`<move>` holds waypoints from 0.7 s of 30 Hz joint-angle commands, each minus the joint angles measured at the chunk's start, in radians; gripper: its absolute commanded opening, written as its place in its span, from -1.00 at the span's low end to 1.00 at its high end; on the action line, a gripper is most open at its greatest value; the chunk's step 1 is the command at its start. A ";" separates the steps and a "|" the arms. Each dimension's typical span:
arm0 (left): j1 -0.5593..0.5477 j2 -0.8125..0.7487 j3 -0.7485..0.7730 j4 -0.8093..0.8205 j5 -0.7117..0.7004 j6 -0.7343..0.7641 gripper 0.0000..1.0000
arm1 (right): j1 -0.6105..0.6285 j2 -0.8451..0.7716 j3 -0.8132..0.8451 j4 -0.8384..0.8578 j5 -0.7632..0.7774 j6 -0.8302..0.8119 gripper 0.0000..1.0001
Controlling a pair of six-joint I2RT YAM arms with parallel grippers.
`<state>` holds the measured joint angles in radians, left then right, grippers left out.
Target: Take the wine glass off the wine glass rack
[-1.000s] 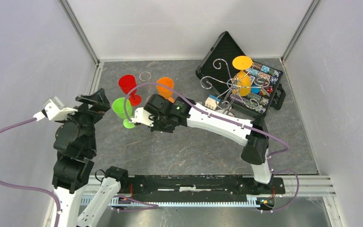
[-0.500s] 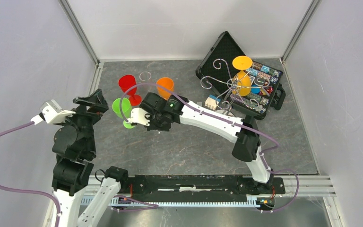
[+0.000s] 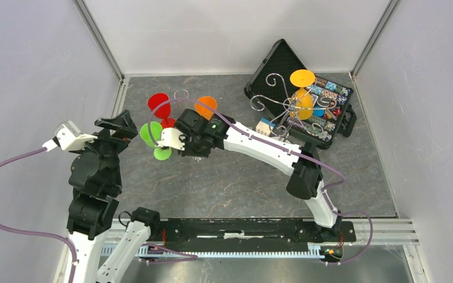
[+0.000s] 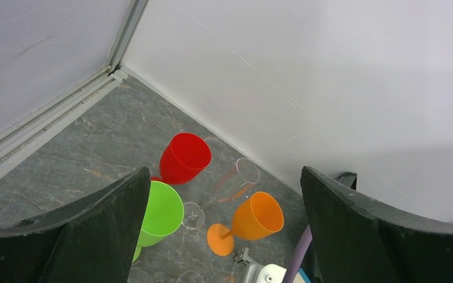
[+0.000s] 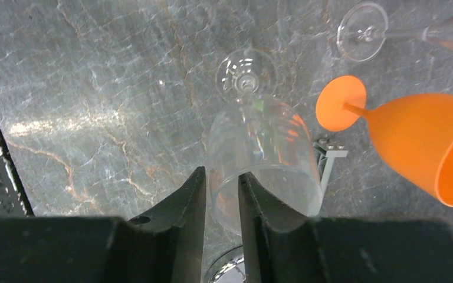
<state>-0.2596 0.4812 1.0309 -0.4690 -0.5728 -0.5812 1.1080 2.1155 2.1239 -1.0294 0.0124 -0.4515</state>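
Note:
The silver wire wine glass rack (image 3: 274, 101) stands at the back right with a yellow wine glass (image 3: 302, 99) hanging upside down on it. My right gripper (image 5: 221, 177) is opening at the rim of a clear wine glass (image 5: 262, 147), one finger inside the bowl and one outside, with the foot pointing down at the grey floor. In the top view this gripper (image 3: 180, 147) is at centre left, far from the rack, and hides the clear glass. My left gripper (image 4: 224, 177) is open and empty, at the left in the top view (image 3: 118, 125).
A red glass (image 4: 183, 158), a green glass (image 4: 160, 212), an orange glass (image 4: 253, 219) and a clear flute (image 4: 236, 180) stand close together beside my right gripper. An open black case (image 3: 283, 62) of coloured items lies under and behind the rack. Walls close in on three sides.
My right arm has moved left and a little farther back with the clear glass, closer to the coloured glasses. The left arm has hardly moved.

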 commanded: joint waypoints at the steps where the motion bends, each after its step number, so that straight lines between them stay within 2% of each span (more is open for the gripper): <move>1: -0.002 0.015 -0.008 0.041 0.001 0.022 1.00 | -0.010 0.005 0.054 0.078 0.028 -0.013 -0.36; 9: -0.002 0.014 -0.019 0.040 0.004 0.022 1.00 | -0.012 0.015 0.013 0.187 0.034 -0.014 -0.32; 21: -0.001 0.011 -0.022 0.039 -0.003 0.033 1.00 | -0.051 0.014 0.012 0.249 0.050 0.017 -0.28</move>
<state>-0.2596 0.4866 1.0134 -0.4690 -0.5671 -0.5812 1.0653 2.1414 2.1292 -0.8314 0.0509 -0.4484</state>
